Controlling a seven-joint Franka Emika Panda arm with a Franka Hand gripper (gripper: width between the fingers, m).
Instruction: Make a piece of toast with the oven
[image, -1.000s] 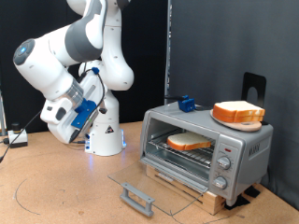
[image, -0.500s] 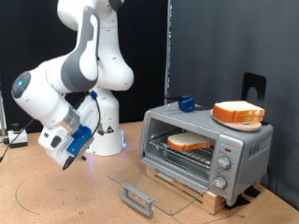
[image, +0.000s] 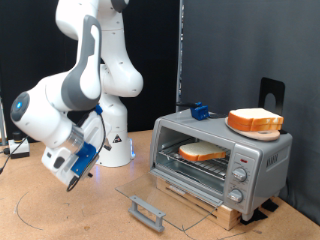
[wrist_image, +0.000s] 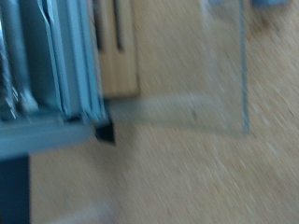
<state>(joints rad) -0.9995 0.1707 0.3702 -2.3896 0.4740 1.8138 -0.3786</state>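
Observation:
The oven (image: 258, 158) stands at the exterior view's right on a wooden board, its glass door (image: 165, 198) dropped flat open with the grey bar handle (image: 147, 212) at the front. The piece of toast (image: 202, 152) lies on the wire rack inside. My gripper (image: 66, 172) hangs low at the exterior view's left, well away from the oven, with nothing seen between its fingers. The wrist view is blurred; it shows the open glass door (wrist_image: 192, 65) and the oven's front frame (wrist_image: 70, 65) over the wooden table.
A round pinkish-beige plate (image: 255, 124) with a like bread slice sits on top of the oven. A small blue object (image: 199, 111) stands at the oven's back corner. The robot's white base (image: 112, 148) is behind. Cables lie at the far left (image: 15, 148).
The arm has swung down, carrying the gripper lower. The toast, door and plate have not moved.

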